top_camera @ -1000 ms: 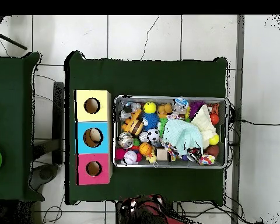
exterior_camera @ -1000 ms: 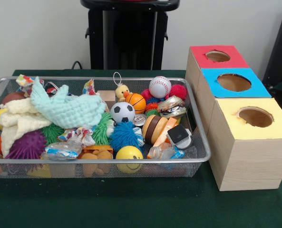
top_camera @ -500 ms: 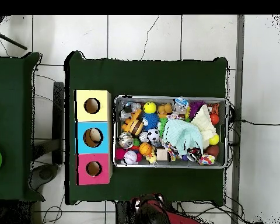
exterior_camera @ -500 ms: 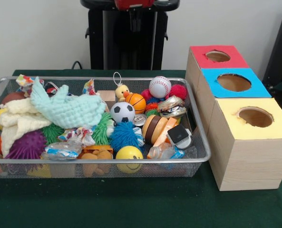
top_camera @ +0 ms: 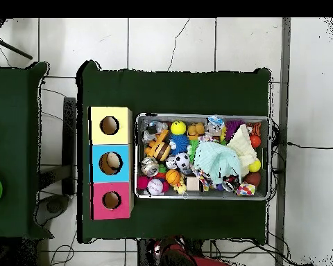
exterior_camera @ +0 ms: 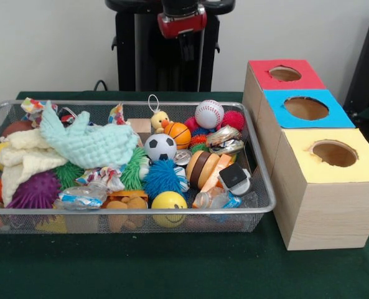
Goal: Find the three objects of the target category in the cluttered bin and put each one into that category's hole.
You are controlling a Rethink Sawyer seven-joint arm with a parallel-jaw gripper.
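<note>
A wire mesh bin [exterior_camera: 140,212] is crowded with toys: a baseball [exterior_camera: 209,114], a small basketball [exterior_camera: 177,134], a soccer ball [exterior_camera: 160,147], a yellow smiley ball [exterior_camera: 169,202], a blue spiky ball [exterior_camera: 162,177] and a mint cloth [exterior_camera: 88,142]. Right of it stand three wooden boxes with holes, topped red [exterior_camera: 262,78], blue [exterior_camera: 338,116] and yellow [exterior_camera: 361,167]. My gripper [exterior_camera: 186,47] hangs high behind the bin's far edge, under a red and black head, holding nothing. In the overhead view the bin [top_camera: 204,116] lies right of the boxes [top_camera: 122,163].
A purple spiky ball [exterior_camera: 36,190], cream cloth [exterior_camera: 22,163], a rubber duck [exterior_camera: 159,118] and crushed cans [exterior_camera: 224,140] also fill the bin. Something pale shows inside the blue box's hole [top_camera: 112,163]. A second green table [top_camera: 13,149] stands at the left.
The gripper has come down from the top edge into the front view. Nothing in the bin or the boxes has moved.
</note>
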